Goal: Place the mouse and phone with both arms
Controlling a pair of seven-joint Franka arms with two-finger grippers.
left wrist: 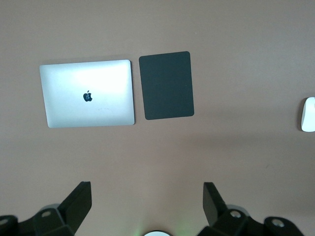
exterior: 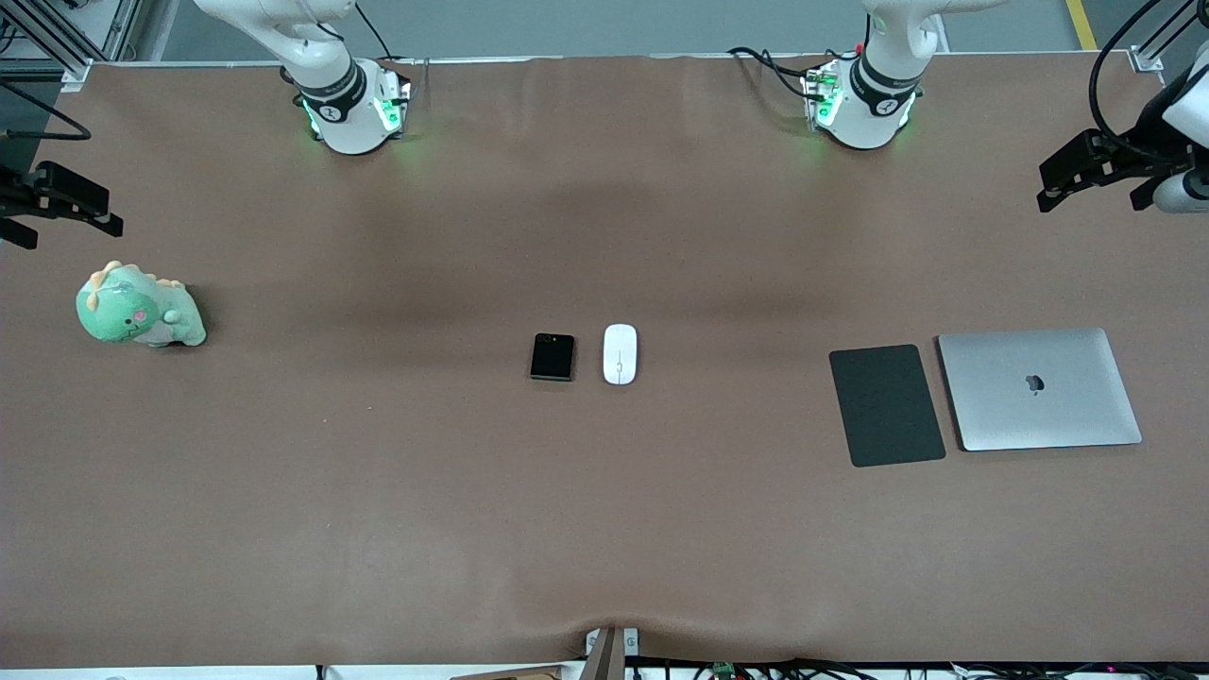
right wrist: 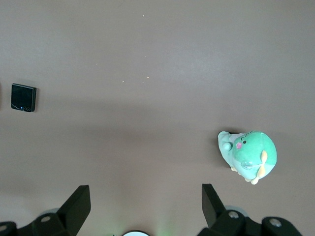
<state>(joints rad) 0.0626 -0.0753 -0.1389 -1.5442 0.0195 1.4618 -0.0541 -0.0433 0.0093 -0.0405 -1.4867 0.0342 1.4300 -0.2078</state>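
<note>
The white oval mouse [exterior: 620, 354] and the small black phone [exterior: 553, 357] lie side by side on the brown table mid-way between the two arms, the phone toward the right arm's end. The mouse also shows at the edge of the left wrist view [left wrist: 308, 114], the phone at the edge of the right wrist view [right wrist: 23, 97]. My left gripper [left wrist: 147, 196] hangs open high over bare table near the laptop and pad. My right gripper [right wrist: 146, 196] hangs open high over bare table near the plush toy. Neither holds anything.
A dark grey pad [exterior: 886, 404] and a closed silver laptop [exterior: 1039, 389] lie toward the left arm's end. A green plush dinosaur [exterior: 137, 310] sits toward the right arm's end. The arm bases [exterior: 354, 109] [exterior: 859, 104] glow green.
</note>
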